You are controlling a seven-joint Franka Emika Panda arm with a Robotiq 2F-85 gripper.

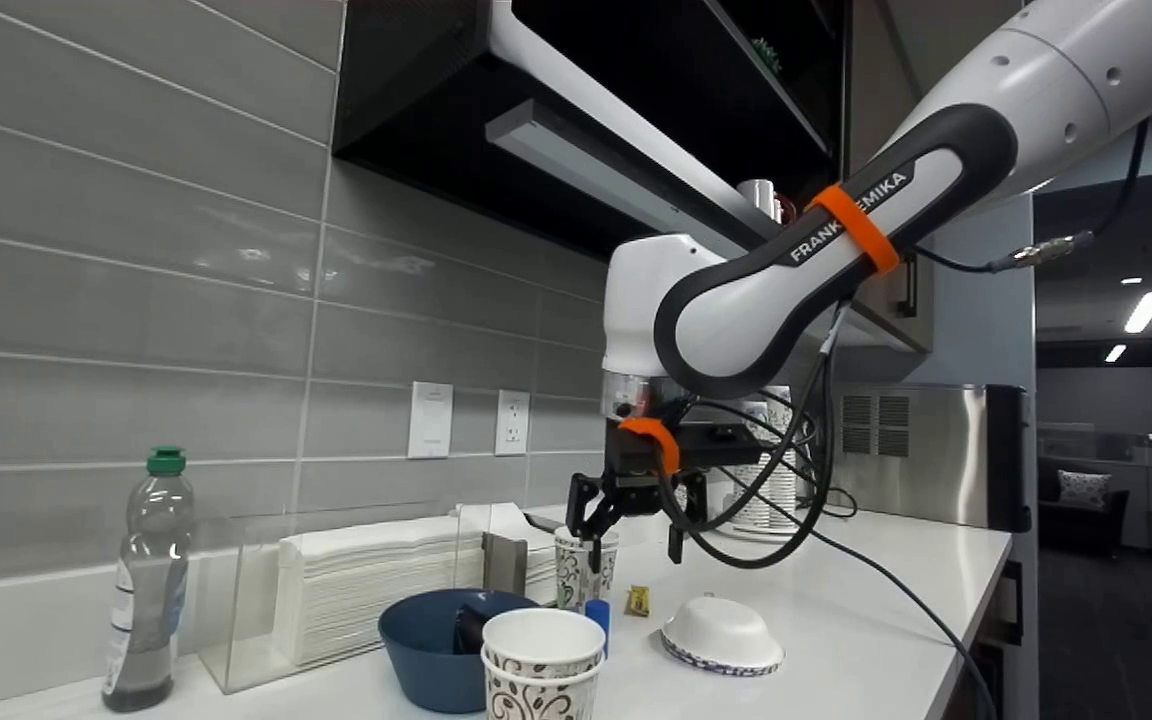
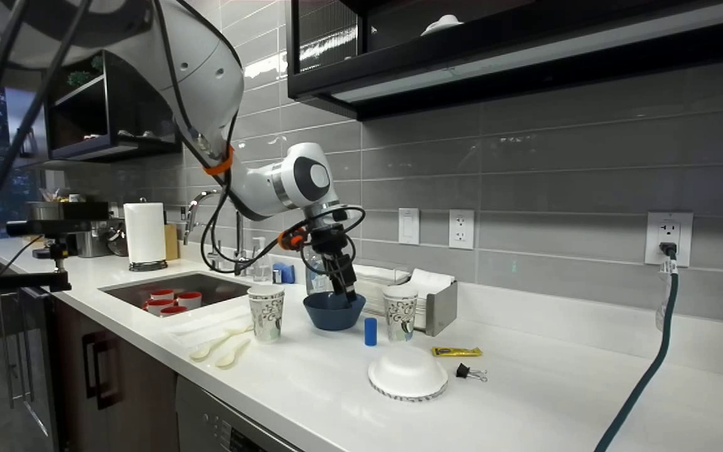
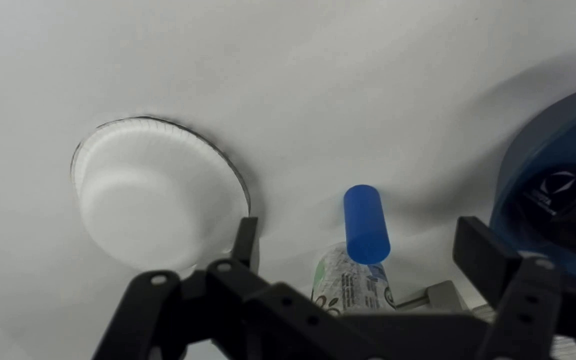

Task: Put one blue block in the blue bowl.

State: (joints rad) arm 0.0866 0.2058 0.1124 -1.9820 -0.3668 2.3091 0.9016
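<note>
Blue block point(image 3: 366, 224): long axis upright, below pincer point(image 1: 635, 551) | framed between jaws in wrist view | jaws spread wide, holding nothing

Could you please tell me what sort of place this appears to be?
It looks like a kitchen, perhaps a shared one in an office: there is a sink holding red-and-white mugs, a paper towel roll near it, and stacked patterned cups.
</note>
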